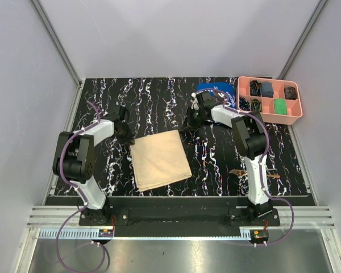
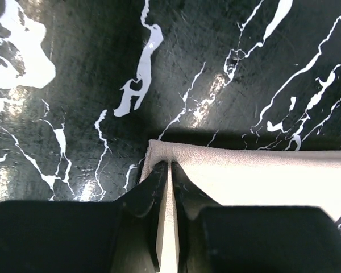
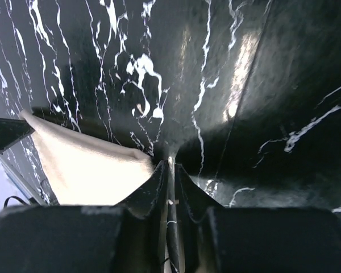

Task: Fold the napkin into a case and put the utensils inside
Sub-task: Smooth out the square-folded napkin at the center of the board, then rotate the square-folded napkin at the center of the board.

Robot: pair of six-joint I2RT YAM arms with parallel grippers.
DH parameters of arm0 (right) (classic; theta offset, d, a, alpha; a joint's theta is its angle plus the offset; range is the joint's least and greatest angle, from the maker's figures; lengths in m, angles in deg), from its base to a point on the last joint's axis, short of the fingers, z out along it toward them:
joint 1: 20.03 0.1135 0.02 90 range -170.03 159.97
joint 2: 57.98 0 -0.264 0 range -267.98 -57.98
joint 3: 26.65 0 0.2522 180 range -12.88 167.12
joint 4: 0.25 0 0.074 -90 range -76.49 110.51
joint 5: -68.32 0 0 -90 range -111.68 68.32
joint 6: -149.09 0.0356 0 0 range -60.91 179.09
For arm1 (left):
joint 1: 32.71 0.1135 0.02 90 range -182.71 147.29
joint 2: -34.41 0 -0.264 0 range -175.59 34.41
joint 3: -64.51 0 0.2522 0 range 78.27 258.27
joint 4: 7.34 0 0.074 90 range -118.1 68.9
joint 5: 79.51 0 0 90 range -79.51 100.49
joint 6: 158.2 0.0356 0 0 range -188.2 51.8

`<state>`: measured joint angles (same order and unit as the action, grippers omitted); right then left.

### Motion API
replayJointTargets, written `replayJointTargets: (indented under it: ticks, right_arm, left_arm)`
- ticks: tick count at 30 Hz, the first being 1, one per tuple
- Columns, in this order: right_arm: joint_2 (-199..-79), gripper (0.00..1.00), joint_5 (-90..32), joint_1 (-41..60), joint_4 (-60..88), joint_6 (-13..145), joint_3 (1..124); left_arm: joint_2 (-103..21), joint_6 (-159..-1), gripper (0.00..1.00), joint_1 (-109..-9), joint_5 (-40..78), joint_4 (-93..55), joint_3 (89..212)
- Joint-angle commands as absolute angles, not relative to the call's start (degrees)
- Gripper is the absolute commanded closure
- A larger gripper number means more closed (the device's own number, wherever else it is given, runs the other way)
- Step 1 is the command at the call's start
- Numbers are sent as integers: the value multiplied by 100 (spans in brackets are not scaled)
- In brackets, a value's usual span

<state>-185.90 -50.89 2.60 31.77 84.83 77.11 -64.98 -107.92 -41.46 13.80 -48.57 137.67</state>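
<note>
The plain beige napkin (image 1: 159, 159) lies flat as a folded, roughly square sheet in the middle of the black marbled table. My left gripper (image 1: 124, 135) is at its far left corner. In the left wrist view the left gripper (image 2: 169, 165) is shut on the napkin (image 2: 261, 179), with cloth between the fingers. My right gripper (image 1: 191, 126) is at the far right corner. In the right wrist view the right gripper (image 3: 170, 165) is shut, with the napkin (image 3: 85, 165) ending beside its left finger and only table showing in the slit. Brown utensils (image 1: 237, 171) lie by the right arm, partly hidden.
A pink compartment tray (image 1: 288, 116) with small items stands at the far right corner. A blue printed cloth (image 1: 216, 91) lies next to it, behind the right arm. The table's raised edges run along left and right.
</note>
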Motion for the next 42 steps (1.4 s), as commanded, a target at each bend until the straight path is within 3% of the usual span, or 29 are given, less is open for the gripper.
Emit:
replayJointTargets:
  ticks: [1, 4, 6, 9, 10, 13, 16, 26, 33, 39, 42]
  right_arm:
    - [-18464, 84, -5025, 256, 3292, 8124, 8116]
    - [-17903, 79, -4674, 265, 3819, 8150, 8072]
    - [-17550, 69, -4471, 308, 4093, 8212, 7740]
    - [-16917, 55, -4829, 475, 3997, 8326, 7038]
    - [-16751, 54, -5179, 606, 3840, 8483, 6870]
    - [-16495, 53, -5646, 922, 3261, 8913, 6166]
    - [-16345, 55, -5797, 1090, 2838, 9222, 5647]
    - [-16186, 59, -5288, 1074, 2449, 9047, 4179]
    - [-16984, 59, -4735, 889, 2766, 8433, 4994]
    - [-17732, 57, -3891, 845, 3852, 7704, 6681]
    - [-17655, 54, -3663, 845, 4460, 7580, 7420]
  left_arm:
    - [-5956, -10696, 80, -4141, 1347, -4712, 13698]
    - [-5516, -10546, 65, -4167, 2032, -4765, 13795]
    - [-5148, -10467, 60, -4245, 2332, -4843, 13813]
    - [-4743, -10476, 60, -4543, 2376, -4861, 13603]
    - [-4689, -10511, 64, -4632, 2420, -4853, 13524]
    - [-4566, -10765, 74, -5167, 2456, -4774, 13111]
    - [-4338, -11133, 78, -5756, 2236, -4730, 12619]
    - [-3011, -11952, 79, -6619, 1972, -4694, 10299]
    - [-3027, -12049, 78, -6900, 1981, -4694, 10094]
    - [-3388, -11804, 74, -7568, 2534, -4413, 11086]
    - [-3415, -11540, 61, -7586, 2308, -4851, 11982]
